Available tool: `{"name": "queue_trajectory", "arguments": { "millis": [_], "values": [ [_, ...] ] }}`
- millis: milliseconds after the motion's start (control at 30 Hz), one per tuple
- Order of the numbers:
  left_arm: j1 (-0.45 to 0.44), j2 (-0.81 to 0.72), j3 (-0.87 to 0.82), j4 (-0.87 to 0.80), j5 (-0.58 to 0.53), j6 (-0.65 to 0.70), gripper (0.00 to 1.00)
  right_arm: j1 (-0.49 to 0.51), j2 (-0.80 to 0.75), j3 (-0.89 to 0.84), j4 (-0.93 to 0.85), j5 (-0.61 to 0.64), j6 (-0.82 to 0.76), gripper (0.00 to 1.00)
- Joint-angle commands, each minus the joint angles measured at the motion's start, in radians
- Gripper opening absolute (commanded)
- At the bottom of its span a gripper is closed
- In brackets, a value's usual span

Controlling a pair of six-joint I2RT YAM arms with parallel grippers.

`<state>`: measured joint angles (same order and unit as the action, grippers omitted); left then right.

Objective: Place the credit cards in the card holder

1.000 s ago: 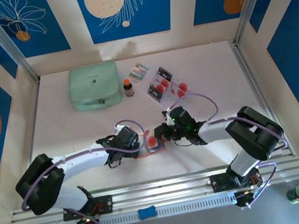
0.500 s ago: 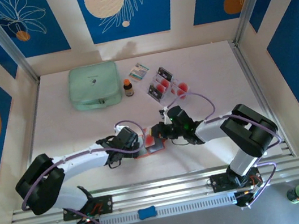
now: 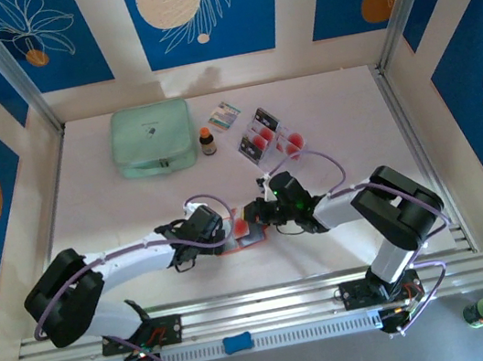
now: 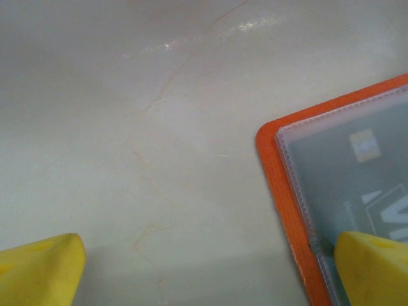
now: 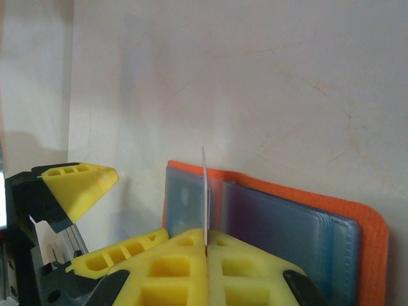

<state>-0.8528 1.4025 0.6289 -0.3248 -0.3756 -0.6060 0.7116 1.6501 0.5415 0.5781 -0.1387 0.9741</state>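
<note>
One orange card holder, open on the bench near its front middle, largely hidden from above by both arms. Right pincer: clenched on one card, seen edge-on, upright over the clear pockets. Left pincer: released, spread wide, one fingertip at the holder's corner, contact unclear. Loose cards further back, count unclear.

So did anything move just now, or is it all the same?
The right gripper, shut on a card, crept a little to the left, toward the card holder. Nothing was grabbed or let go. The left gripper stayed open at the holder's edge. The pouch, bottle and loose cards stayed put.
</note>
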Motion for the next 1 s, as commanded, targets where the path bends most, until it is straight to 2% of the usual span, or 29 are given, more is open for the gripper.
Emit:
{"name": "queue_trajectory", "arguments": {
  "millis": [0, 333, 967],
  "values": [
    [0.010, -0.010, -0.018, -0.013, -0.013, -0.016, 1.00, 0.005, 0.027, 0.023, -0.002, -0.035, -0.001, 0.00],
    [0.010, -0.010, -0.020, -0.011, -0.011, -0.017, 1.00, 0.003, 0.047, 0.029, -0.016, -0.080, 0.013, 0.00],
    [0.011, -0.012, -0.021, -0.011, -0.016, -0.017, 1.00, 0.006, 0.028, 0.003, -0.093, -0.077, 0.038, 0.00]
  ]
}}
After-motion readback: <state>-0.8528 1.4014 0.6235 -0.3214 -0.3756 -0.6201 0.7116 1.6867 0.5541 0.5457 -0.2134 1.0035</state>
